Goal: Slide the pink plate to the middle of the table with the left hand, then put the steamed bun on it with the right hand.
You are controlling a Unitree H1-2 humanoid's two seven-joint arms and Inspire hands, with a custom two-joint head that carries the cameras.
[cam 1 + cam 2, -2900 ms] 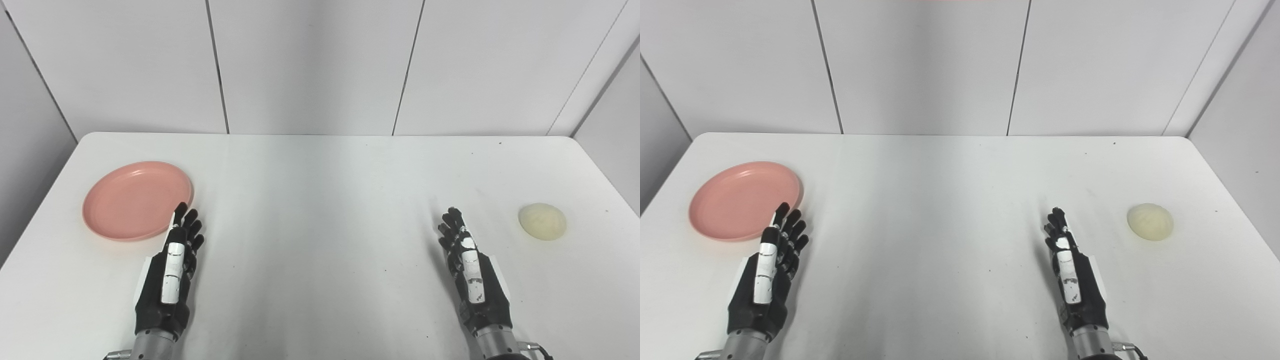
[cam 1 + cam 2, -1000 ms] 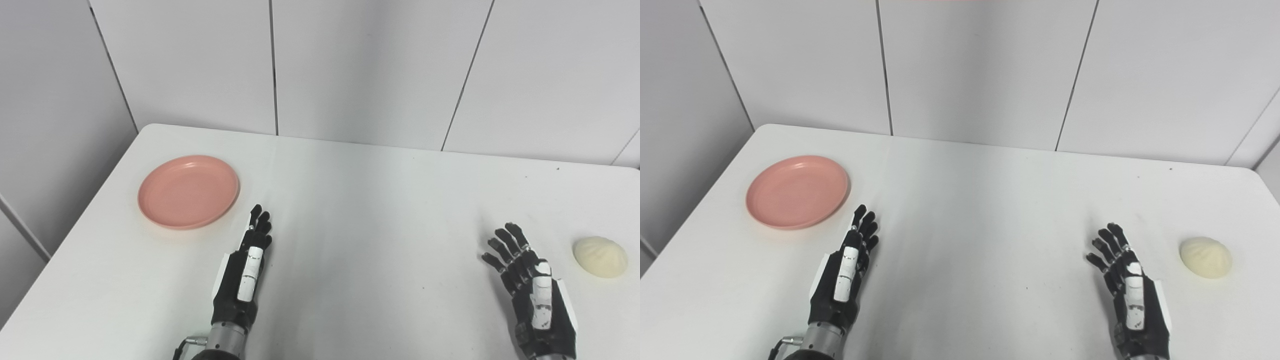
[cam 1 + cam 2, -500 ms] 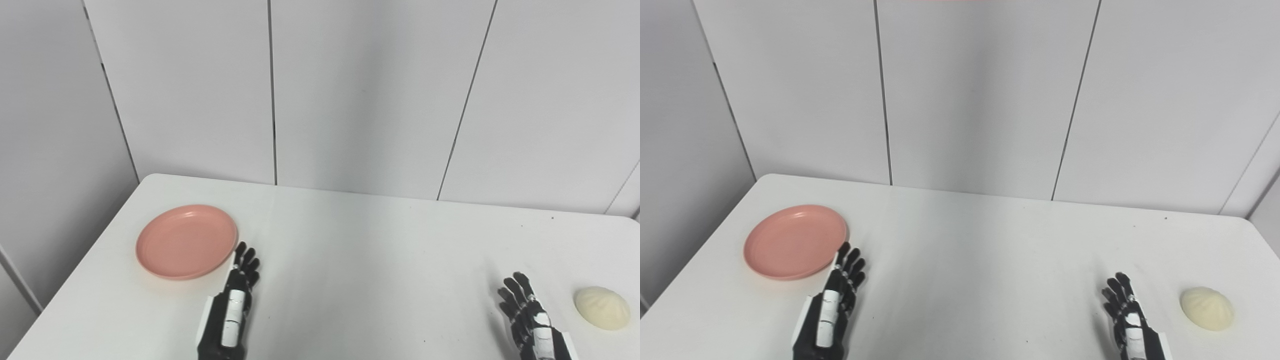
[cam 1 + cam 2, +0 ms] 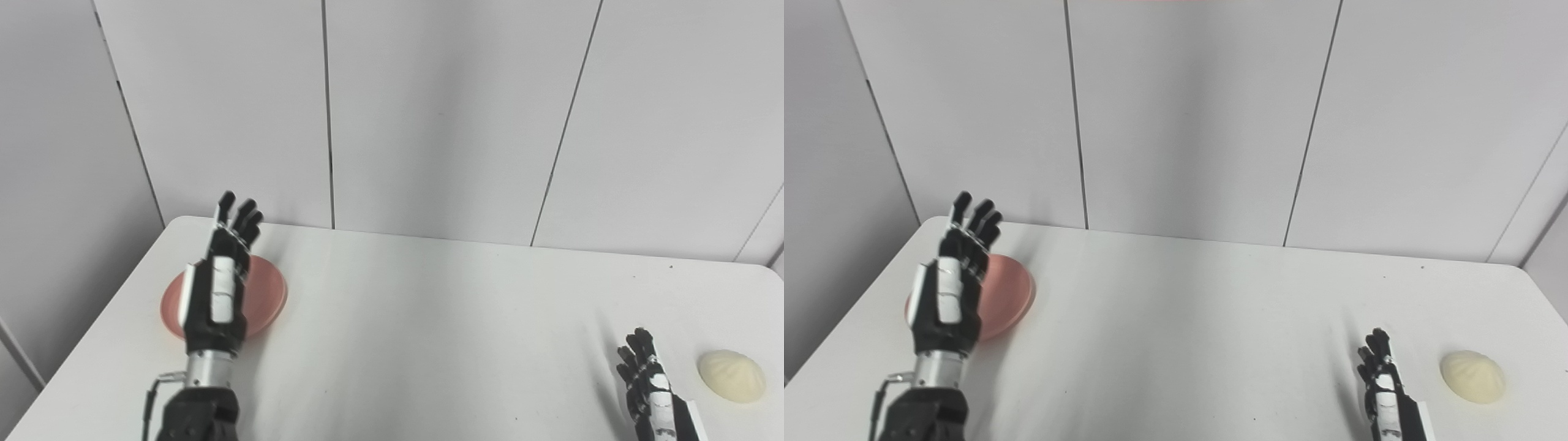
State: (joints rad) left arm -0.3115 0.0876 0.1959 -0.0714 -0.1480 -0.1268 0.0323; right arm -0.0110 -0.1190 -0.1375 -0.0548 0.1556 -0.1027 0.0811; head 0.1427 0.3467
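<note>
The pink plate (image 4: 266,297) lies flat on the white table (image 4: 429,318) at its left side, partly hidden behind my left hand (image 4: 219,278). That hand is raised above the plate, open, fingers spread and pointing up toward the back wall. The pale steamed bun (image 4: 732,375) sits on the table at the far right. My right hand (image 4: 652,389) rests low at the bottom right, just left of the bun and apart from it, fingers apart and holding nothing.
Grey wall panels (image 4: 429,116) stand right behind the table's far edge. The table's left edge (image 4: 92,331) runs close to the plate. Bare white tabletop stretches between the plate and the bun.
My left hand has lifted off the table and moved forward and left, now over the pink plate. The right hand has stayed low near the bun. The camera tilted up earlier.
</note>
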